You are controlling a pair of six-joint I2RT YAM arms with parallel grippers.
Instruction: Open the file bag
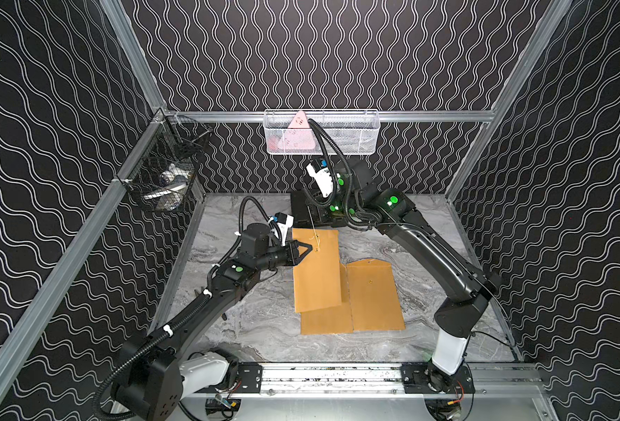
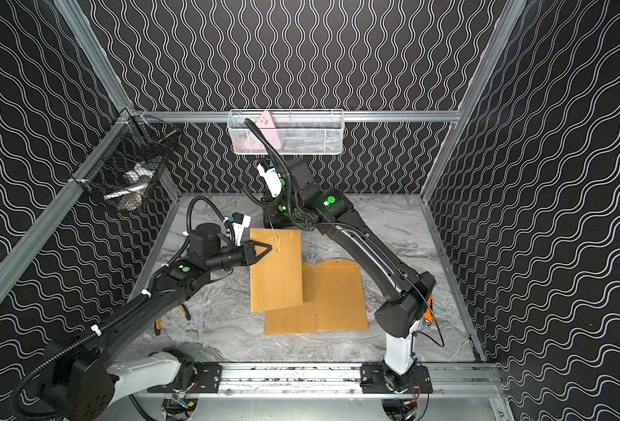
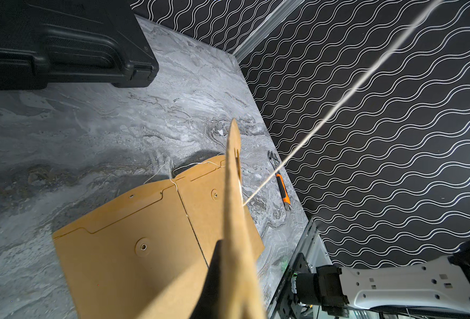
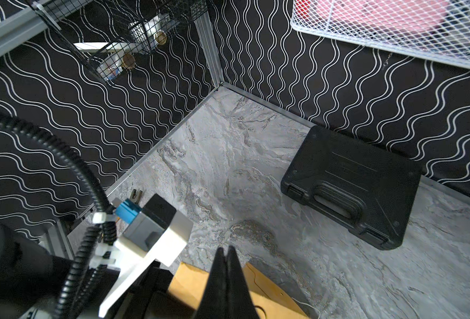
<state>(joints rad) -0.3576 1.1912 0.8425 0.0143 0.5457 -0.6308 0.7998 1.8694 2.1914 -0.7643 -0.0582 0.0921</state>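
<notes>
Unwinding the tie: left gripper point(image 1: 308, 249) pinches the file bag point(image 1: 316, 280), which is held up above the counter point(image 1: 250, 328). Right gripper point(image 4: 225, 265) is clamped, seemingly holding the string point(image 3: 338, 102) taut. Next: free the string, lift the flap.

1. The walls point(image 1: 337, 54) are black with white wavy lines.
2. The tabletop point(image 1: 265, 328) is grey with swirly marble streaks.
3. The file bag point(image 1: 316, 277) is light brown, and its string point(image 3: 311, 133) is whitish.
4. The other bags point(image 1: 372, 295) are light brown too.
5. The mesh basket point(image 1: 356, 140) is white, with a pink thing point(image 1: 298, 136) inside.
6. The wire basket point(image 1: 155, 175) is black.
7. The case point(image 4: 350, 185) is black.
8. The knife point(image 3: 282, 189) is orange and black.
9. The arms point(image 1: 428, 248) are black and white with green dots point(image 1: 393, 199).
</notes>
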